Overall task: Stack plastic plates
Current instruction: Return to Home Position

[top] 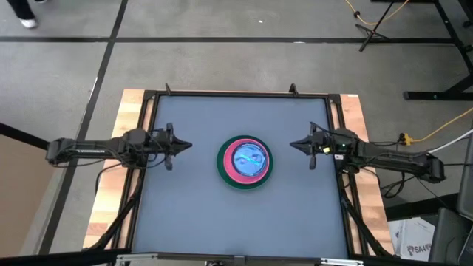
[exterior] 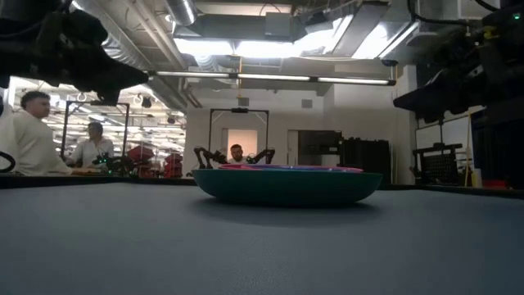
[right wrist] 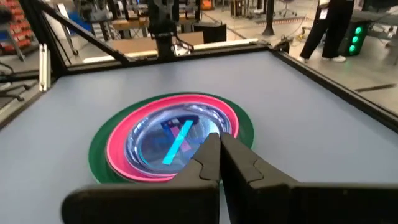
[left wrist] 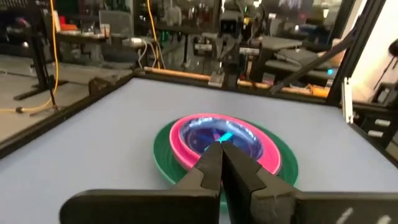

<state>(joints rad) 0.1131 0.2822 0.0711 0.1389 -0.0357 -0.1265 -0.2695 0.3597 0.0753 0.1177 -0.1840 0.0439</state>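
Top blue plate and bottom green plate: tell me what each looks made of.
Top blue plate: likely translucent glossy plastic; it looks partly see-through and mirrors a bright light streak. Bottom green plate: seemingly opaque plastic, smooth, with a duller sheen and solid dark colour.

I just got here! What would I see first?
The bright stack of plates sits in the middle of the table: green at the bottom, hot pink on it, shiny blue on top. The left gripper and right gripper hang shut on either side of it, holding nothing.
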